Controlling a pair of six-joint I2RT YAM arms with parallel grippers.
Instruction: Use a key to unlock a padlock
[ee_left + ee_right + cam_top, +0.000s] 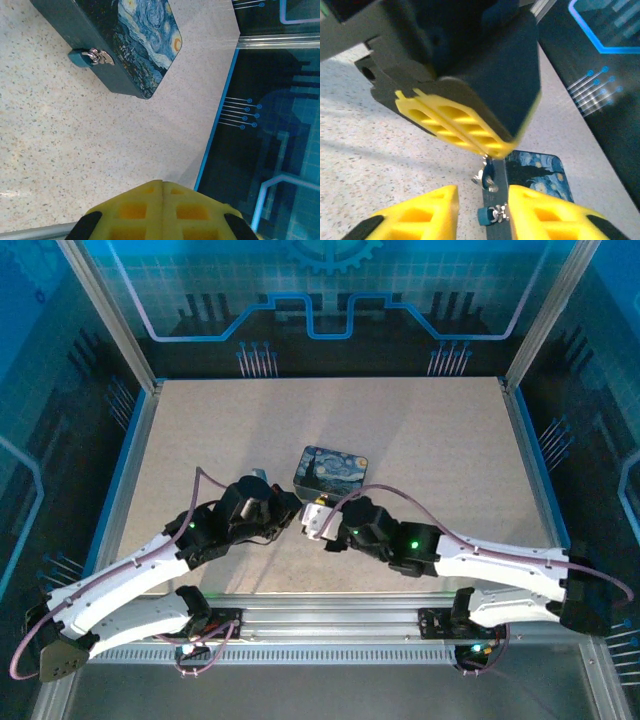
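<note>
The tiny blue padlock hangs from the silver clasp on the side of the starry-night tin. My left gripper is shut, its yellow fingers hovering high above the table. A small silvery key dangles from their tips. My right gripper is open, its fingers high up too, near the left gripper's tips. From above, both grippers, left and right, meet at the near edge of the tin.
The speckled table has free room all round the tin. Blue-edged frame rails bound it on both sides, with dark panels beyond.
</note>
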